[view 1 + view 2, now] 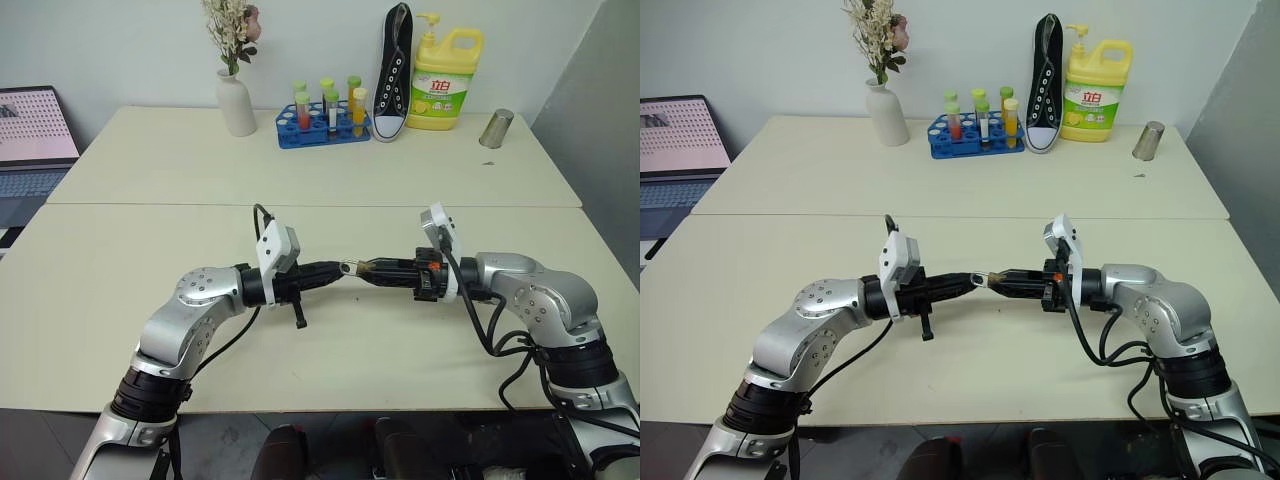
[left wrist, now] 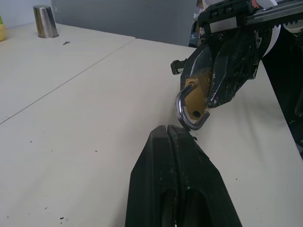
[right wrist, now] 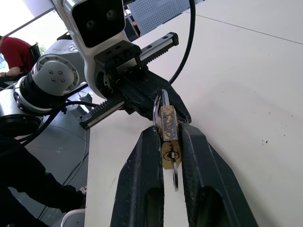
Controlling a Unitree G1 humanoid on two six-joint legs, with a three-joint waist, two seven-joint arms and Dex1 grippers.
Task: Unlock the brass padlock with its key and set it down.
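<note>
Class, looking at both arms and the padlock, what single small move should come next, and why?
Probably ease the shut left tool toward the near side, past the open shackle. The right tool clamps the brass padlock, the key sits in its keyhole, and the shackle appears lifted, next to the left tool's tips.

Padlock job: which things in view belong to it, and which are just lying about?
In the job:
brass padlock, clamped in the right gripper
key, in the padlock's keyhole
left gripper, shut, tip at the shackle

Lying about:
vase
tube rack
shoe
detergent bottle
metal cup
laptop
</note>
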